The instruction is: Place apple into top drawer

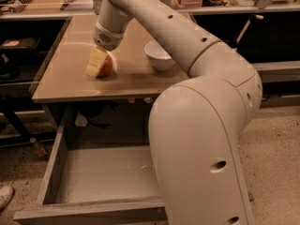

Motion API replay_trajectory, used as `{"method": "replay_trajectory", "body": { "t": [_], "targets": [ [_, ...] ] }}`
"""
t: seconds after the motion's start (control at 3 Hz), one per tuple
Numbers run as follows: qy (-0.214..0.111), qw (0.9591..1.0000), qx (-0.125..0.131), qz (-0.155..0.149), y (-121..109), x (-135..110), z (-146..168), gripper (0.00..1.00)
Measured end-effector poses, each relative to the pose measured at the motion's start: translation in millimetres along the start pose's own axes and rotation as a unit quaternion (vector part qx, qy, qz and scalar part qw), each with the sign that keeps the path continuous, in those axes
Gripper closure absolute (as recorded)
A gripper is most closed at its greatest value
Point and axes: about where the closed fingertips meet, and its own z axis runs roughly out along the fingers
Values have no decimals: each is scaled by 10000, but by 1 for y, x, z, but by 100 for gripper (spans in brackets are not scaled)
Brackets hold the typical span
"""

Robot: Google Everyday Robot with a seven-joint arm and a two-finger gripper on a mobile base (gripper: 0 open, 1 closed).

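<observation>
In the camera view, the apple [107, 67] sits on the tan table [61, 86], toward its front left part and not yet in the top drawer [50, 170]. The drawer stands pulled open below the table's front edge, its flat grey floor bare where it shows, presumably so the fruit can be lowered straight in. The gripper [97, 65] is right at the apple, coming down on it at a slant from the upper right. Its pale yellow pad covers the fruit's left side, which looks like a slanted grasp from above. Whether the jaws are clamped on the apple or merely flanking it cannot be told, since the far side is hidden. The robot's arm [187, 41] arcs over the table from the bulky body in the foreground, which hides the drawer's right part. A white bowl [159, 55] rests to the apple's right, apart from it. The apple is round, with no real long axis, and no stem dimple shows, so its pointing is unclear.
</observation>
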Motion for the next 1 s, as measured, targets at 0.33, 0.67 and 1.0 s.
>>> {"method": "replay_trajectory", "body": {
  "t": [0.33, 0.67, 1.0],
  "targets": [
    [47, 10000, -19, -41, -1, 2, 6, 0],
    [47, 10000, -19, -41, -1, 2, 6, 19],
    [47, 10000, -19, -41, -1, 2, 6, 42]
  ]
}}
